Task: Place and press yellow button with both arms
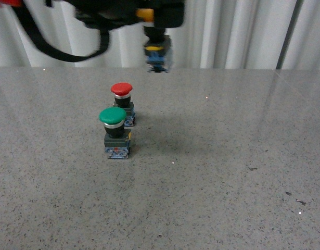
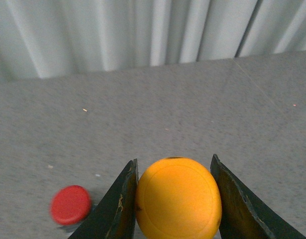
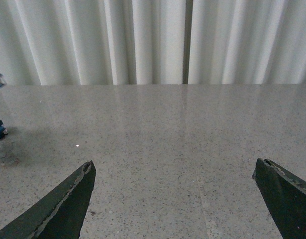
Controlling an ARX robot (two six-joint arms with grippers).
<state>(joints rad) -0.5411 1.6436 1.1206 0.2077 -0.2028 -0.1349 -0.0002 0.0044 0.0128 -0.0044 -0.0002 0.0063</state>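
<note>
operator: where's the yellow button right now?

spotter: your left hand (image 2: pixel 173 160) is clamped on the yellow button (image 2: pixel 177 199), with its fingers (image 2: pixel 120 199) pressed against either side of the round cap. in the front view it hangs in the air behind the red button (image 1: pixel 122 89) and a little to its right, clear of the desk (image 1: pixel 227 156), base pointing down.

operator: why hold it by the cap?

spotter: my guess is that it leaves the block base free and level, so you can set it flat on the desk.

operator: and the right hand?

spotter: your right hand (image 3: pixel 173 162) is spread wide with nothing between its fingers, low over bare desk, apparently off to the right of the red button. i'd judge it's free for the pressing once the base is down.

operator: any containers to mind?

spotter: none in view, no box, tray or bin. the green button (image 1: pixel 113 115) stands just in front of the red button, and both are upright on the desk. you'd do well to lower the yellow one to the right of the red button, apart from both.
</note>
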